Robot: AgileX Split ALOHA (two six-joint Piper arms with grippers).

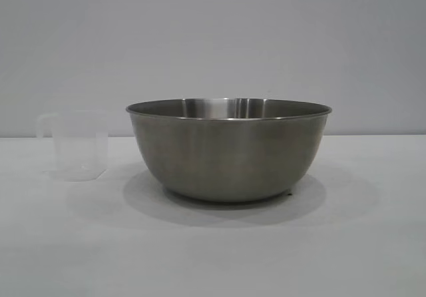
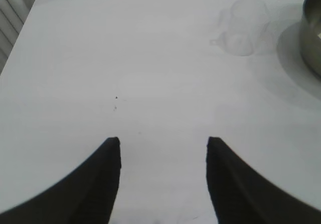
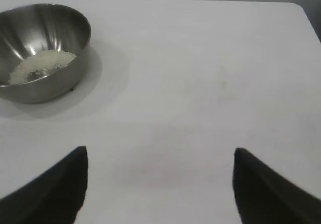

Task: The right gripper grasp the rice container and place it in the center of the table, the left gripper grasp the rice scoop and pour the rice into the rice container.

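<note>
Bowl (image 1: 229, 152): large round brushed-steel vessel with a thin rolled rim, standing upright near the middle of the white table (image 1: 213, 257) and casting a soft shadow around its base. Rice (image 3: 41, 65): a loose patch of off-white grains lying in the bottom of the bowl, with bare metal around it. Scoop (image 1: 75, 145): small clear plastic measuring cup with tapered walls and a side handle, standing upright on the table beside the bowl, on the left arm's side, apart from it; the handle points away from the bowl. From the left wrist its interior looks clear.
</note>
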